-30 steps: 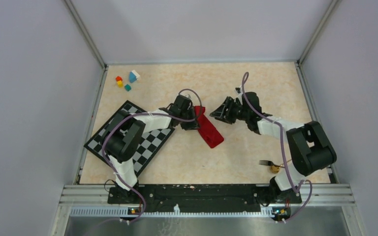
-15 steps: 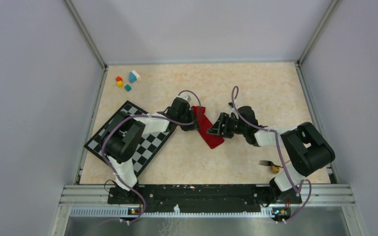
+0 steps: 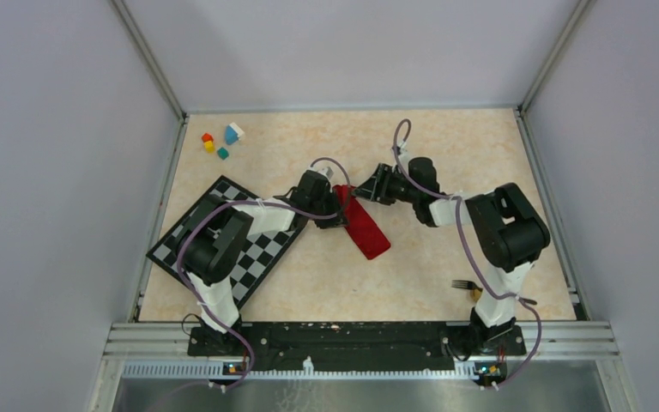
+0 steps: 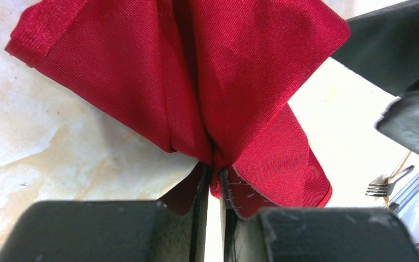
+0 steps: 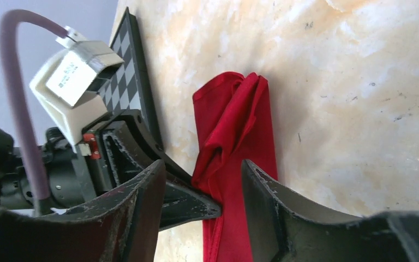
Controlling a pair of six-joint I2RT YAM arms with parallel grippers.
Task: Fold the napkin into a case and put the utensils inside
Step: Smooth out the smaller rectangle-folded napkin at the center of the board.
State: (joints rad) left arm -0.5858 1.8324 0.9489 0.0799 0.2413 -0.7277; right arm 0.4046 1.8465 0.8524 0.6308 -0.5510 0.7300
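At table [image 3: 455, 146] centre: napkin [image 3: 365, 230] narrow red oblong, far end bunched.

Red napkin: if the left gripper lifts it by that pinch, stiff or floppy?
Likely floppy: the red napkin bunches into soft folds where the left gripper pinches it, so the rest should drape. Its sheen suggests it might slip from a small bite.

No text, brand, number or sign can be read in any view; the only lettering shows in the right wrist view, on a grey sticker [image 5: 67, 76] stuck to the other arm's white camera housing [image 5: 90, 114], its small dark print too blurred to make out.
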